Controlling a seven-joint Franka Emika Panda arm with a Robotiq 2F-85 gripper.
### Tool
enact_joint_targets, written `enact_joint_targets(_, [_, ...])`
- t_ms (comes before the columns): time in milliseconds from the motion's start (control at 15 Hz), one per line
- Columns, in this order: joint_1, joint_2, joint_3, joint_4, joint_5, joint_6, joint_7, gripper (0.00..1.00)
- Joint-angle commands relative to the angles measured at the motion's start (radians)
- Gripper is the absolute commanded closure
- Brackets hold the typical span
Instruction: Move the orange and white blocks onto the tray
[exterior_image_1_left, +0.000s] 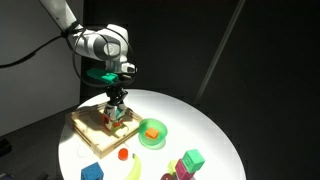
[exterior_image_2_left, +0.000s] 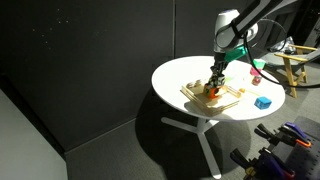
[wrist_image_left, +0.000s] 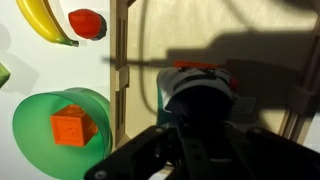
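Observation:
The light wooden tray (exterior_image_1_left: 88, 130) lies on the round white table, and it shows in both exterior views (exterior_image_2_left: 232, 95). My gripper (exterior_image_1_left: 117, 103) hangs low over the tray's far part (exterior_image_2_left: 215, 78). In the wrist view the jaws (wrist_image_left: 200, 110) are in deep shadow and sit tight on both sides of the white block (wrist_image_left: 196, 70), which shows a white edge and a reddish side. The orange just under the gripper is the lower part of the block it holds. The tray's rim (wrist_image_left: 122, 60) runs down the wrist view.
A round green dish (exterior_image_1_left: 152, 139) with an orange piece (wrist_image_left: 72, 126) stands beside the tray. A banana (exterior_image_1_left: 133, 168), a small red round thing (wrist_image_left: 87, 22), a blue block (exterior_image_1_left: 92, 172) and green and pink blocks (exterior_image_1_left: 192, 160) lie near the table's front.

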Motion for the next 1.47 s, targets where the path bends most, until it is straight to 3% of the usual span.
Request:
enact_joint_targets(0, [-0.001, -0.003, 0.000, 0.003, 0.011, 0.001, 0.025, 0.94])
enact_joint_targets(1133, [0.007, 0.036, 0.000, 0.053, 0.013, -0.015, 0.074, 0.93])
enact_joint_targets(1200, [0.009, 0.041, -0.002, 0.054, 0.011, -0.013, 0.079, 0.58])
enact_joint_targets(1267, [0.009, 0.043, -0.002, 0.056, 0.010, -0.013, 0.082, 0.57])
enact_joint_targets(1400, [0.009, 0.047, -0.003, 0.062, 0.010, -0.013, 0.084, 0.45])
